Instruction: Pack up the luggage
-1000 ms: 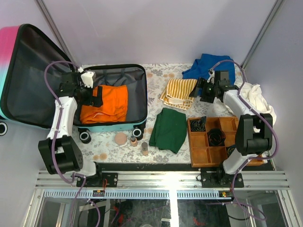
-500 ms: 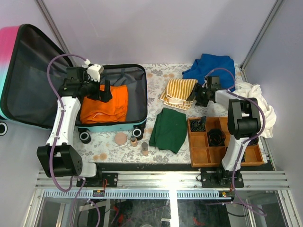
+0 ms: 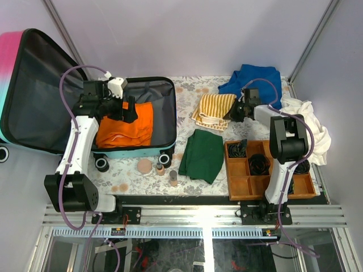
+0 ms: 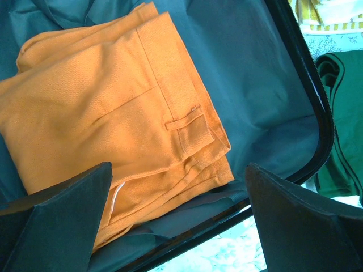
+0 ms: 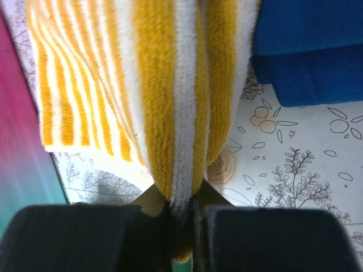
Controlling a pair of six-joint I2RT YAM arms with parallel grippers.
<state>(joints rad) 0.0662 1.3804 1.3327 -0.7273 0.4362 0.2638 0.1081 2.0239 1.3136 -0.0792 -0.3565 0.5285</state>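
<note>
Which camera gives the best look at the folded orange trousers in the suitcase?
Left wrist: the folded orange trousers fill the frame, belt loop and seams clear. Top external shows them small, partly behind the left arm's fingers. Right wrist shows none of them.

luggage (image 3: 163,112) open, left side of table (image 3: 187,96). Base half lies flat with dark grey lining up. Teal shell edge and two black wheels (image 3: 102,164) are on the near side. The lid (image 3: 34,90) stands tilted up and out to the left, pink-to-teal shell showing at its far-left edge. Folded orange trousers (image 3: 131,135) lie in the base, left of centre.
</note>
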